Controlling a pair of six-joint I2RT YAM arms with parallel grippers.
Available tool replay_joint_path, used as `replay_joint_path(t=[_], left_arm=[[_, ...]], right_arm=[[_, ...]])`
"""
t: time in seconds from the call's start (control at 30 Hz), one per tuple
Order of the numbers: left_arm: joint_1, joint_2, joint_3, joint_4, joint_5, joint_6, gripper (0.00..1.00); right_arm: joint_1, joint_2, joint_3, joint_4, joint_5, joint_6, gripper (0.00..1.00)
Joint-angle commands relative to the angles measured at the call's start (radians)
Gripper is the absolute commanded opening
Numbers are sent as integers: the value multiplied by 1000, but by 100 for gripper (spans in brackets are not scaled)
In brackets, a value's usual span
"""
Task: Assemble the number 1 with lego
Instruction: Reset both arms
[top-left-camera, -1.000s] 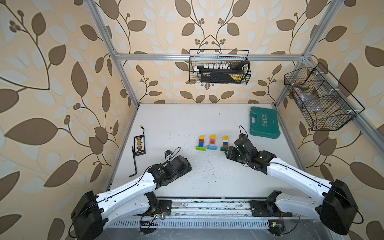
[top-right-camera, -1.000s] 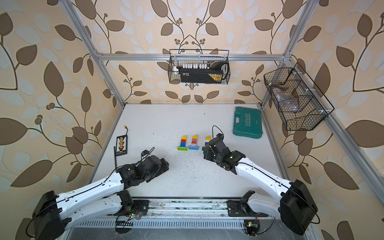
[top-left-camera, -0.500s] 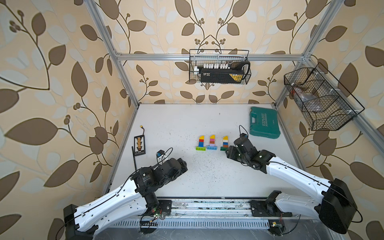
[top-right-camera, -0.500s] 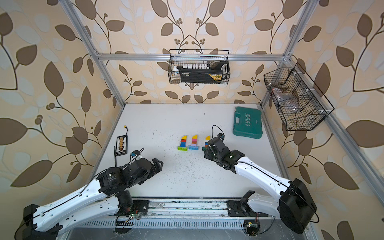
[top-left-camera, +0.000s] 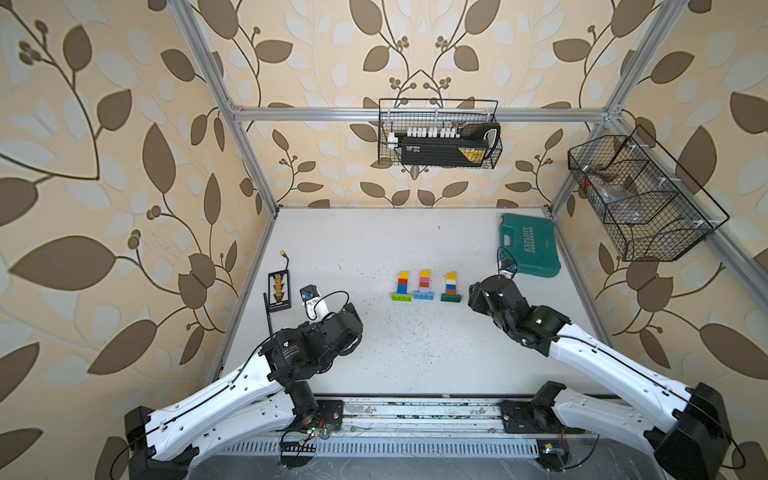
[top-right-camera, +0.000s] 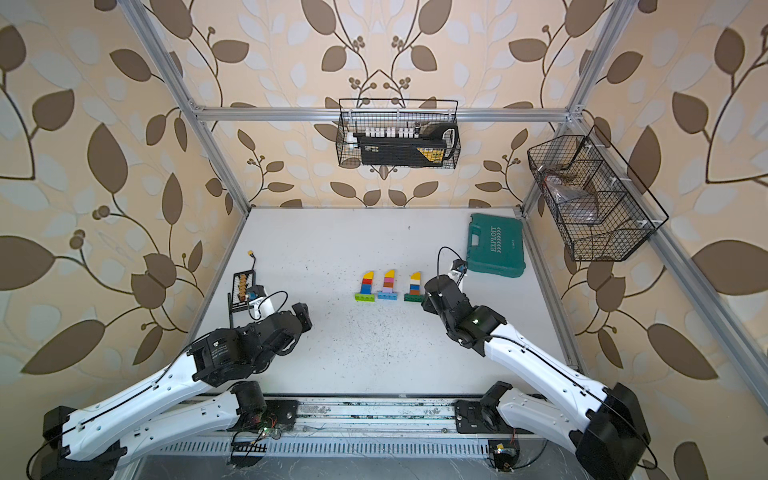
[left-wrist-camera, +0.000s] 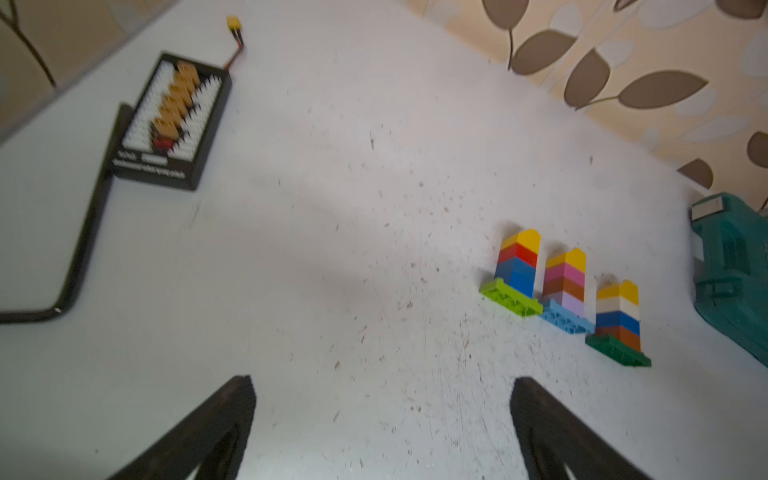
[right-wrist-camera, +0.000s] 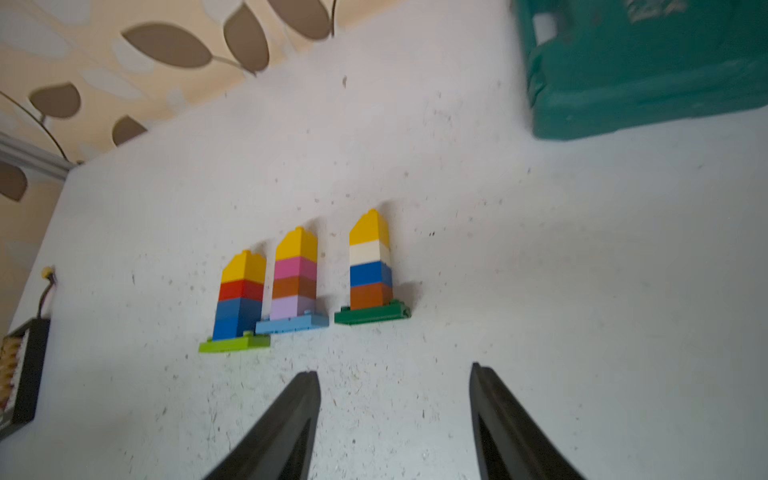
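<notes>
Now | left tool (left-wrist-camera: 382, 388) apart, empty | right tool (right-wrist-camera: 395, 374) apart, empty | both cropped at frame edge | lego (right-wrist-camera: 296, 278) studs blurred

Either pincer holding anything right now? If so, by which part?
Nothing held. The left pincer and right pincer stand open over bare table; the three lego stacks sit untouched.

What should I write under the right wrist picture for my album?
Three lego number ones in a row on the white table, ahead of the open, empty right gripper.

Top views high overhead, wrist views low, all sharing lego (left-wrist-camera: 565, 282)
</notes>
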Motion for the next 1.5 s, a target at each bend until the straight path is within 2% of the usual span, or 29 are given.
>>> replay_joint_path(t=[0.0,0.03,0.1,0.17,0.23,0.3,0.33,0.37,0.47,0.6,0.67,0.77,0.8,0.87,0.97,1.03,1.07,1.1,1.2,1.3,1.37,1.43,1.47], left_arm=[[51,63,57,-52,-352,164,99],[79,77,62,-45,-408,182,99],[165,95,59,27,-487,267,99],[277,100,30,180,-480,383,99],[415,100,-23,393,-361,567,99],[566,122,-115,659,-139,803,99],[615,141,-143,740,-81,863,99],[656,171,-164,812,-41,906,99],[736,258,-197,932,21,923,99],[804,390,-244,1147,75,1025,99],[837,443,-264,1248,89,1043,99],[895,506,-286,1325,208,1063,99],[898,527,-300,1370,215,1081,99],[912,548,-267,1326,240,1034,99],[926,608,-286,1382,291,1013,99],[927,647,-303,1427,276,1033,99],[934,640,-291,1386,306,1013,99],[939,653,-301,1419,327,1009,99],[939,715,-340,1554,342,1026,99],[956,738,-288,1474,403,1029,99],[969,742,-280,1460,424,1024,99],[971,741,-280,1458,428,1024,99],[971,738,-281,1458,428,1022,99]], right_arm=[[4,-105,-69,129,352,-167,90],[4,-122,-95,196,409,-215,99],[-6,-133,-156,366,506,-352,99],[-33,-110,-187,496,536,-494,99],[-84,-62,-182,521,524,-554,99],[-153,8,-170,537,475,-577,99],[-181,44,-175,568,454,-599,99],[-212,88,-186,618,441,-628,99],[-297,218,-212,725,385,-677,99],[-381,338,-262,877,305,-759,99],[-434,366,-271,866,278,-696,98],[-465,376,-314,975,186,-707,98],[-481,376,-328,999,150,-704,98],[-514,384,-343,1032,74,-694,98],[-550,427,-339,1075,4,-694,98],[-552,484,-337,1138,-54,-733,98],[-551,500,-317,1114,-105,-753,99],[-551,515,-304,1109,-151,-776,99],[-570,507,-326,1130,-186,-763,99],[-591,528,-350,1185,-271,-771,99],[-602,568,-379,1293,-281,-778,99],[-602,541,-369,1222,-276,-760,99],[-600,552,-374,1257,-274,-770,99]])
